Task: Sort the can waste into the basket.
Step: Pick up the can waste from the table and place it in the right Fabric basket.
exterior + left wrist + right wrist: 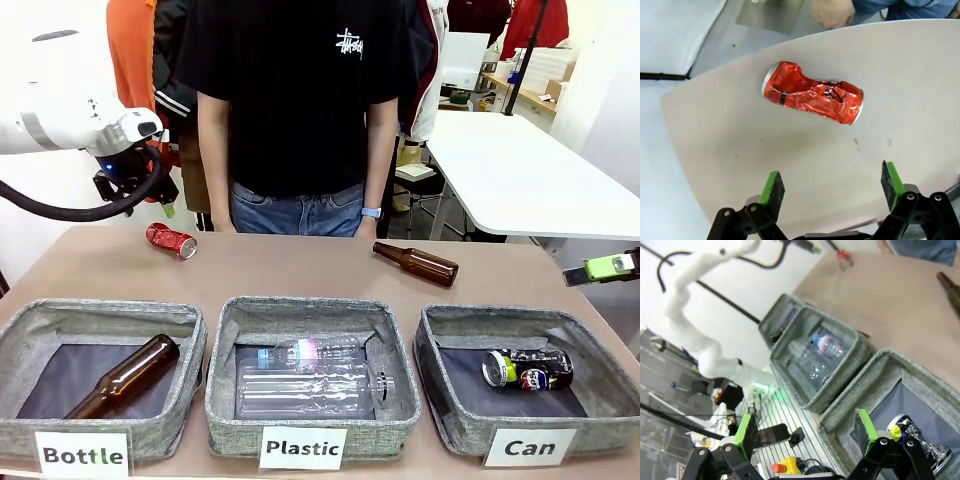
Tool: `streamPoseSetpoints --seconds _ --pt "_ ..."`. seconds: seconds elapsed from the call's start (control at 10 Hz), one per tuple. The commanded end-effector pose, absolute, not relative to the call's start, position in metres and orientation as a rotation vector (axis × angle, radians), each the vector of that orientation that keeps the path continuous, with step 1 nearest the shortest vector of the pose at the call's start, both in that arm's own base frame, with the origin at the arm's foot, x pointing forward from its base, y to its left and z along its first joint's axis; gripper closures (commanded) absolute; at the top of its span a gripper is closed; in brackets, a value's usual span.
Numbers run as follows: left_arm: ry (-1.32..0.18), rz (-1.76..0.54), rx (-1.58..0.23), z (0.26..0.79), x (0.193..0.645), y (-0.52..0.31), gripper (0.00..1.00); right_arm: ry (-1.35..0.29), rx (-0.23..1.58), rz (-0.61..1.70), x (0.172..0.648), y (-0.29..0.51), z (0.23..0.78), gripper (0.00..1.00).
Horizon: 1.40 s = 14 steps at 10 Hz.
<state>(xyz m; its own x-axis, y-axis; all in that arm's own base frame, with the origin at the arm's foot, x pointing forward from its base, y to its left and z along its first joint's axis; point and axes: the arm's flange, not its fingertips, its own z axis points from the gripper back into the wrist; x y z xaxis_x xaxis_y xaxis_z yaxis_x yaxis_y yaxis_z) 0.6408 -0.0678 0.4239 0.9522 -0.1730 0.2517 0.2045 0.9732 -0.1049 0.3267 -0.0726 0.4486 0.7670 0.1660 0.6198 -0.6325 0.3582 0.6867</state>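
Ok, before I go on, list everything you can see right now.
crushed red can: 1, red, table, far left
black can: 1, black, in Can basket
glass bottles: 2, brown, one in Bottle basket, one on table far right
plastic bottles: 2, clear, in Plastic basket
baskets: 3, grey, front row
table: 1, light brown
person: 1, black shirt, far side
left hand: 1, open, above red can
right hand: 1, open, near table's right edge

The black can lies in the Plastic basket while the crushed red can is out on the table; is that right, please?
Not quite: the front view shows the black can in the Can basket. The red can is indeed out on the table.
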Motion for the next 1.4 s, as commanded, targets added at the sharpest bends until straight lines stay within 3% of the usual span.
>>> streamPoseSetpoints --seconds 0.0,0.2,0.5,0.7,1.3 --pt "-0.238 -0.331 -0.117 0.431 0.645 -0.068 0.0 -0.5 1.09 0.563 0.326 -0.074 0.45 0.0" --pt "-0.132 -0.855 -0.188 0.435 0.635 -0.068 0.0 -0.5 1.09 0.563 0.326 -0.074 0.45 0.0" --pt "0.09 -1.375 -0.216 0.454 0.618 -0.055 0.0 -0.5 1.09 0.563 0.326 -0.074 0.45 0.0" --pt "0.078 -1.658 -0.231 0.471 0.611 -0.048 0.0 -0.5 1.09 0.563 0.326 -0.074 0.45 0.0" --pt "-0.286 -1.383 -0.319 0.478 0.621 -0.082 0.0 -0.5 1.09 0.563 0.326 -0.074 0.45 0.0"
